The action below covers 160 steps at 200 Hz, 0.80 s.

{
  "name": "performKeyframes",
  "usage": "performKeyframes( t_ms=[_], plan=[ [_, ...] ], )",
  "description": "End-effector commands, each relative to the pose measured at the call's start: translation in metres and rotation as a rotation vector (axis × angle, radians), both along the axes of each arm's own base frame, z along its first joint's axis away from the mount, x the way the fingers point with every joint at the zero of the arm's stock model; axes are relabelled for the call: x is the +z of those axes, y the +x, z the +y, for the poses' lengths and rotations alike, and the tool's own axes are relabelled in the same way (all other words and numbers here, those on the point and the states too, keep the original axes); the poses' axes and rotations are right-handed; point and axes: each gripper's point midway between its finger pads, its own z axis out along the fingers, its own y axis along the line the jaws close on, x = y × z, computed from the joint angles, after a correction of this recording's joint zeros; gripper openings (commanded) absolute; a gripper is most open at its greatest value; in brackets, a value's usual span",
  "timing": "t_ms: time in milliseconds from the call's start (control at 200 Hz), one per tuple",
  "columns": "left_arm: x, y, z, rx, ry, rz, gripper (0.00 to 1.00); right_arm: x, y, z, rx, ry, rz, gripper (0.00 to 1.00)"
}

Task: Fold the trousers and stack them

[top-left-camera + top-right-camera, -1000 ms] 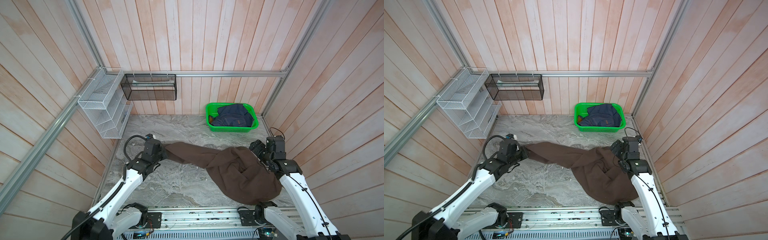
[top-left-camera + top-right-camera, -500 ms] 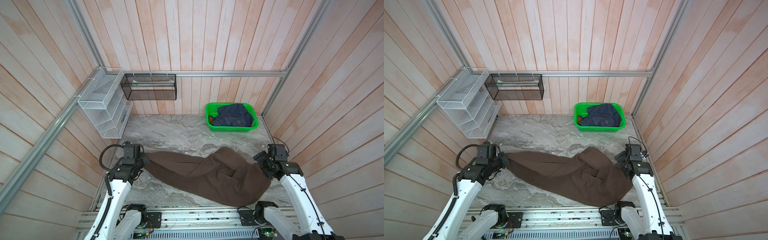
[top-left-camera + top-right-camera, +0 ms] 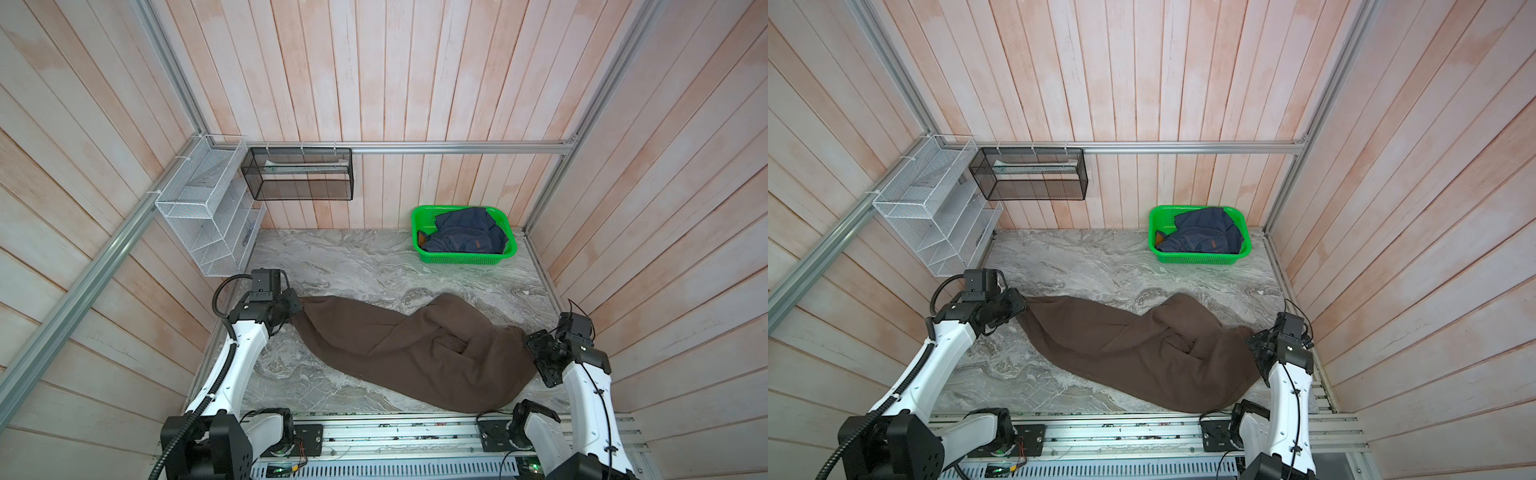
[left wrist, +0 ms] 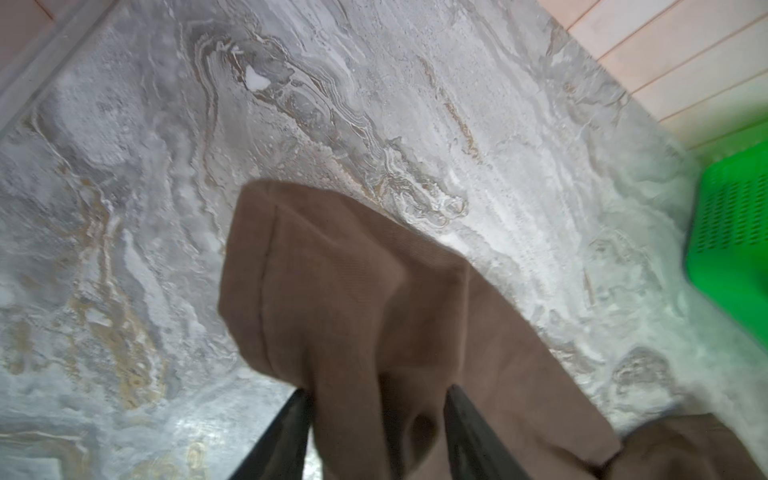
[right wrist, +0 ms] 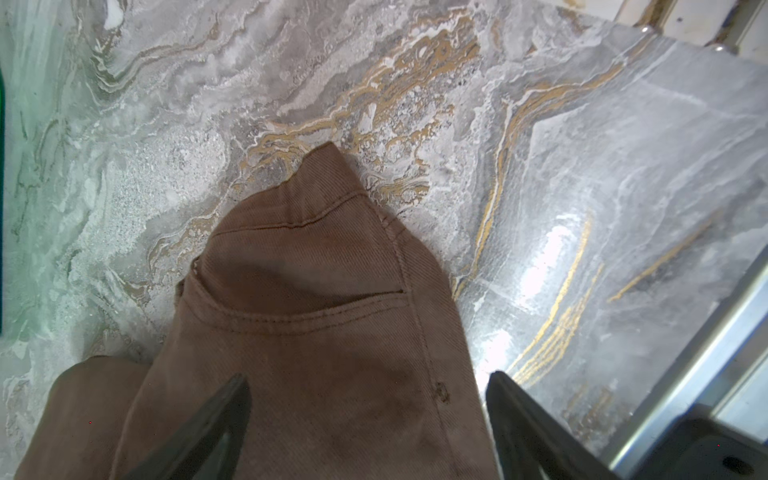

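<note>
Trousers (image 3: 415, 353) lie rumpled on table (image 3: 353, 257), front half, long axis left-right. Leg hem at left gripper (image 4: 376, 395): jaws part-spread, cloth between, probably not pinched. Waist corner under right gripper (image 5: 368, 382): jaws wide, holding nothing. Each arm nearest own end.

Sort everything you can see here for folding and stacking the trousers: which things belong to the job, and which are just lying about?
Belong to the job:
- brown trousers, spread on the table
- left gripper, at one end of them
- right gripper, at the other end

Just lying about:
- green basket
- navy garment inside it
- white wire rack
- black mesh basket on the wall
</note>
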Motion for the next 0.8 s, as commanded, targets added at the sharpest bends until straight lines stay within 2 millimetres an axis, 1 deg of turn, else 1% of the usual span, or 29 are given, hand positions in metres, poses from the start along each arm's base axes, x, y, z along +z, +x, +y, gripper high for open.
performKeyframes(
  t_ms=[0, 20, 35, 45, 90, 185, 240, 375, 455, 495, 535, 585, 625, 690, 755, 795],
  plan=[
    [0.022, 0.003, 0.0, -0.011, 0.003, -0.058, 0.74, -0.006, -0.004, 0.004, -0.002, 0.027, 0.015, 0.89],
    [0.024, 0.001, 0.0, -0.011, 0.004, -0.06, 0.77, -0.008, -0.005, 0.004, -0.009, 0.035, 0.022, 0.89],
    [0.025, 0.001, 0.0, -0.012, 0.004, -0.062, 0.84, -0.011, -0.006, 0.004, -0.014, 0.042, 0.026, 0.89],
    [0.026, 0.0, 0.0, -0.013, 0.004, -0.062, 0.86, -0.012, -0.006, 0.005, -0.017, 0.047, 0.027, 0.89],
    [0.03, -0.002, -0.001, -0.02, -0.001, -0.068, 0.89, -0.021, -0.008, 0.009, -0.027, 0.08, 0.034, 0.89],
    [0.035, -0.005, -0.005, -0.037, -0.012, -0.078, 0.91, -0.041, -0.005, 0.023, -0.024, 0.169, 0.021, 0.89],
    [0.038, -0.006, -0.006, -0.043, -0.012, -0.08, 0.91, -0.05, -0.001, 0.029, -0.008, 0.202, 0.007, 0.88],
    [0.045, -0.007, -0.01, -0.059, -0.029, -0.091, 0.91, -0.062, 0.007, 0.038, 0.021, 0.255, -0.026, 0.85],
    [0.049, -0.008, -0.01, -0.059, -0.029, -0.1, 0.91, -0.067, 0.01, 0.043, 0.044, 0.281, -0.044, 0.8],
    [0.051, -0.009, -0.01, -0.058, -0.029, -0.105, 0.9, -0.067, 0.013, 0.048, 0.06, 0.306, -0.064, 0.74],
    [0.052, -0.009, -0.01, -0.058, -0.031, -0.105, 0.9, -0.066, 0.018, 0.054, 0.082, 0.335, -0.093, 0.65],
    [0.052, -0.009, -0.011, -0.061, -0.035, -0.108, 0.89, -0.06, 0.025, 0.06, 0.114, 0.366, -0.141, 0.49],
    [0.051, -0.009, -0.012, -0.065, -0.038, -0.107, 0.88, -0.053, 0.032, 0.063, 0.141, 0.376, -0.179, 0.38],
    [0.051, -0.008, -0.013, -0.069, -0.045, -0.108, 0.87, -0.033, 0.046, 0.068, 0.205, 0.354, -0.245, 0.25],
    [0.05, -0.008, -0.014, -0.072, -0.049, -0.107, 0.86, -0.007, 0.061, 0.075, 0.286, 0.318, -0.321, 0.14],
    [0.05, -0.007, -0.014, -0.074, -0.051, -0.108, 0.86, 0.01, 0.07, 0.083, 0.346, 0.297, -0.363, 0.09]
  ],
)
